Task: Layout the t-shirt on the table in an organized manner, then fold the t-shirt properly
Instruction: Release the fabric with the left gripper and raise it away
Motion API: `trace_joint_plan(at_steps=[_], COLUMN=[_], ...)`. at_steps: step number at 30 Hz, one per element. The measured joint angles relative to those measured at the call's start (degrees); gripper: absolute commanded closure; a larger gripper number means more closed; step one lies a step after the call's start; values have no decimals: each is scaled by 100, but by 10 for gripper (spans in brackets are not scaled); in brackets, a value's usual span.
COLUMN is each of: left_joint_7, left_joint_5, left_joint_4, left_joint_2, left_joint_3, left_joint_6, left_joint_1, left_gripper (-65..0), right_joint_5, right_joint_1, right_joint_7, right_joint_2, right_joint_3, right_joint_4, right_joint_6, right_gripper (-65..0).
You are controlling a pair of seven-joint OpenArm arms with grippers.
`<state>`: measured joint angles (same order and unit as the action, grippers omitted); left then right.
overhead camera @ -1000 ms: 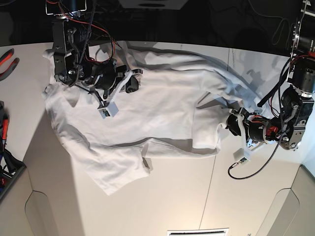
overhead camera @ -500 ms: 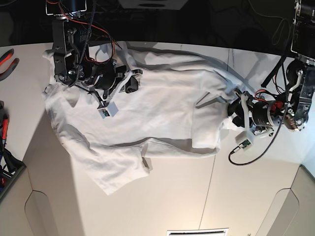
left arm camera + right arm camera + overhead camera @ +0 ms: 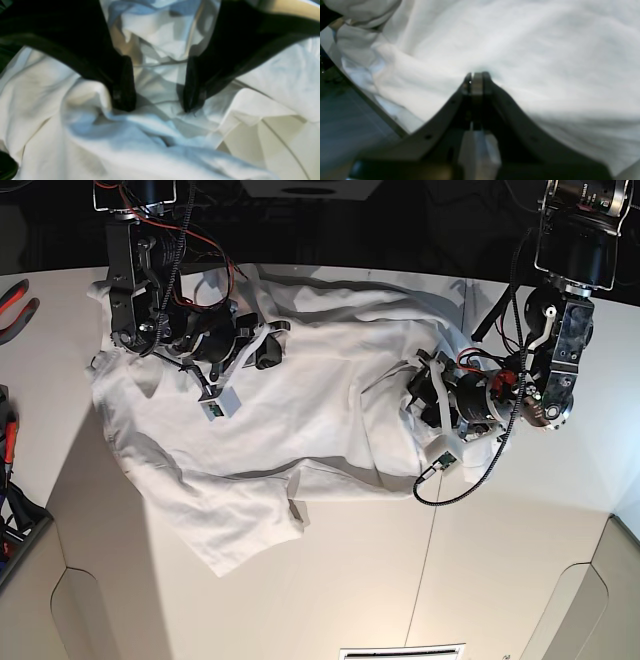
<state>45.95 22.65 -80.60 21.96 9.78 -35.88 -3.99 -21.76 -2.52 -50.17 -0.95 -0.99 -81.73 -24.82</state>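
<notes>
Lying rumpled across the table [image 3: 330, 580], the t-shirt [image 3: 300, 410] (one sleeve trailing toward the near edge). Hovering over its bunched side with jaws spread apart, nothing between them: the left gripper [image 3: 160, 100]. Held above the table at the cloth, jaws together: the right gripper [image 3: 476, 76].

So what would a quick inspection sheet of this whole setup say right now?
Surface: white table, thin dark seam across it.
Job's things: white t-shirt spread but rumpled, one sleeve bunched at the near edge.
Clutter: red-handled tool at the table's edge.
Grippers: left gripper open over wrinkled fabric; right gripper shut, held above the table at the shirt, fabric pinch not clear.
Cables: black cable looping from the left arm onto the table; red wires on the right arm.
Surroundings: dark behind the table.
</notes>
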Motion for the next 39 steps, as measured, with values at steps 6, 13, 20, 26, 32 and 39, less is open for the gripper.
trace_joint_plan(at_steps=[6,13,20,26,32,39], left_joint_7=[-59,-35,-424,-933,-833,-634], left_joint_5=[-590,-1233,-1320,-1388,-1012,-382], left_joint_4=[-68,223,365,337,1346,3001], left_joint_2=[501,866,931,861,332,74], left_joint_3=[7,7,-168,-376,-343,-39], left_joint_6=[503,1436,1486,1482,708,229], left_joint_1=[-35,-46,-105,-1156,-1818,-2085], left_gripper=[-348,-348,-346,-346,-346,-346], right_joint_5=[-2,-2,0,-2,-4,0], right_joint_1=[0,0,0,0,2,0], right_joint_7=[-2,0,4,0,2,0], right_joint_2=[0,0,0,0,2,2], right_joint_3=[0,0,0,2,2,0], right_joint_4=[0,0,0,0,0,0], right_joint_6=[0,0,0,0,0,0], right_gripper=[0,0,0,0,0,0])
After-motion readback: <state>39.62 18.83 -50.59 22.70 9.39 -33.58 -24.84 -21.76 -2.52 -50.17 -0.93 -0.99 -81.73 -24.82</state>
